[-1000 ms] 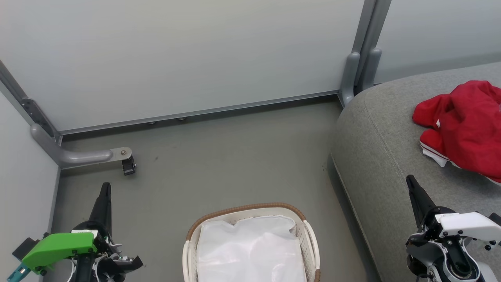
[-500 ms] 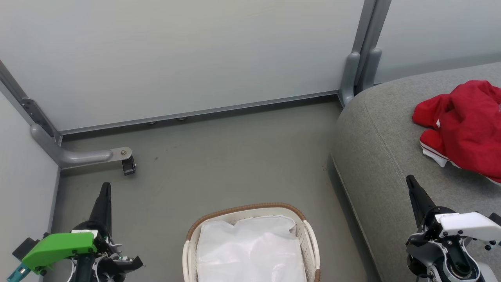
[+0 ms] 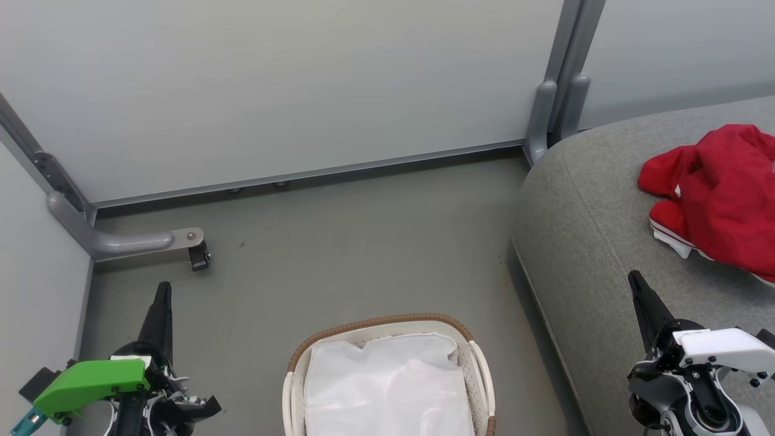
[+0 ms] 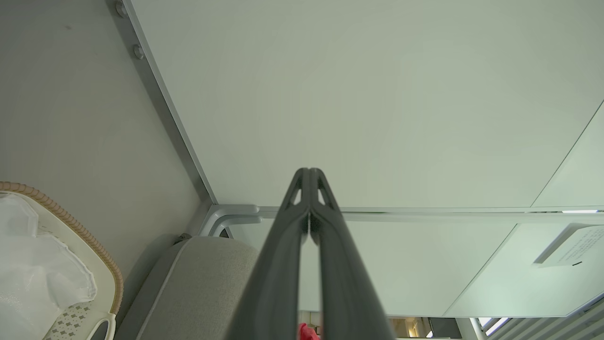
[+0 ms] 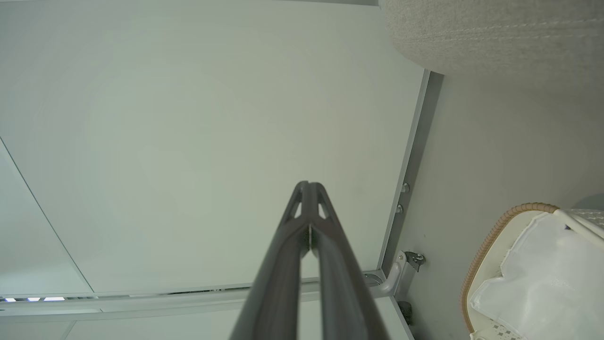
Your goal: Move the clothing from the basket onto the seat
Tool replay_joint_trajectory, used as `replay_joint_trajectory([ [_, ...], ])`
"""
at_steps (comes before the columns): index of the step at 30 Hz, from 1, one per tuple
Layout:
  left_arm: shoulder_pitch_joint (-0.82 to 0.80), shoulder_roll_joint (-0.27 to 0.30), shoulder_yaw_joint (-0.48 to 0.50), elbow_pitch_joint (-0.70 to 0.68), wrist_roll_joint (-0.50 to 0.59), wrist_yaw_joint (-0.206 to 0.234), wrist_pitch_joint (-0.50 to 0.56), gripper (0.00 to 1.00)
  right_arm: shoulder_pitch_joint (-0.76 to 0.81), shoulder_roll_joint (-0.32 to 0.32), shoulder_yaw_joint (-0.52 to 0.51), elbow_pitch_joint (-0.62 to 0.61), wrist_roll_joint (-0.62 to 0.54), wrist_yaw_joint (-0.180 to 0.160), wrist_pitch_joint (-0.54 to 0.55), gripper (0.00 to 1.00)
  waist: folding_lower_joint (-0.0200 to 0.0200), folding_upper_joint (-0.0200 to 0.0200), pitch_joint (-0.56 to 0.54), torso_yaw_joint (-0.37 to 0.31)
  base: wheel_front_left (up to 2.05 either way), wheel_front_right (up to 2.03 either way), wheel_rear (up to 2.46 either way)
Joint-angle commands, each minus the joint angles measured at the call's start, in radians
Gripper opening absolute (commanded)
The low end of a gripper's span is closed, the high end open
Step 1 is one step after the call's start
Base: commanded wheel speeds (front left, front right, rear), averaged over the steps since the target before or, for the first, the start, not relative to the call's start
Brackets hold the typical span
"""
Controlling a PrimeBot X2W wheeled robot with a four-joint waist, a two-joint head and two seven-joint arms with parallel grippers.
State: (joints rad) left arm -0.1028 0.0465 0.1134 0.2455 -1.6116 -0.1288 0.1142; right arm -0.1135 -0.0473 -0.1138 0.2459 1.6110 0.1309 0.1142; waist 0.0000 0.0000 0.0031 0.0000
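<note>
Two long dark grippers low in the head view, one on each side of the basket, both pointing up the picture. At the lower left, the left gripper (image 3: 161, 303) with a bright green cover (image 3: 91, 384) behind it, over the plain grey floor (image 3: 339, 242). Fingers pressed tight together, with nothing between them. At the lower right, the right gripper (image 3: 642, 297) with a white cover (image 3: 723, 348) behind it, over the near edge of the seat. Fingers squeezed together too, and empty.

Bright red soft clothing (image 3: 720, 194) with white trim and thin red-white stripes, in a crumpled heap on top of the big grey woven seat (image 3: 593, 230) at the far right. Up and to the right of the right gripper's tip, near it but not touching. Well apart from the left gripper, with the basket and bare floor between them.

White oval plastic basket (image 3: 375, 321) with small holes and a brown woven rim, down on the floor at the bottom middle, between the two grippers and just beside the seat. Inside it, a crumpled white liner (image 3: 387, 387).

Behind it all, a pale wall panel (image 3: 272, 91) with grey metal edges.

As for writing: a small white sign (image 4: 573, 245) high on the wall panel in the left wrist view, with a few lines of tiny print, too small to read. Also a tiny mark on the white cover behind the right gripper's fingers, too small to read as well.
</note>
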Motion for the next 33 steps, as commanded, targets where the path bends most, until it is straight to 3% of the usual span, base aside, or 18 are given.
replay_joint_trajectory([
  [1, -0.012, 0.007, 0.002, -0.002, -0.003, -0.004, 0.003, 0.00, 0.011, -0.006, -0.002, -0.004, 0.004, 0.000, 0.003, 0.00, 0.0000, 0.0000, 0.000, 0.000, 0.00, 0.00, 0.00],
  [33, -0.012, 0.007, 0.002, -0.002, -0.003, -0.004, 0.003, 0.00, 0.011, -0.006, -0.002, -0.004, 0.004, 0.000, 0.003, 0.00, 0.0000, 0.0000, 0.000, 0.000, 0.00, 0.00, 0.00],
])
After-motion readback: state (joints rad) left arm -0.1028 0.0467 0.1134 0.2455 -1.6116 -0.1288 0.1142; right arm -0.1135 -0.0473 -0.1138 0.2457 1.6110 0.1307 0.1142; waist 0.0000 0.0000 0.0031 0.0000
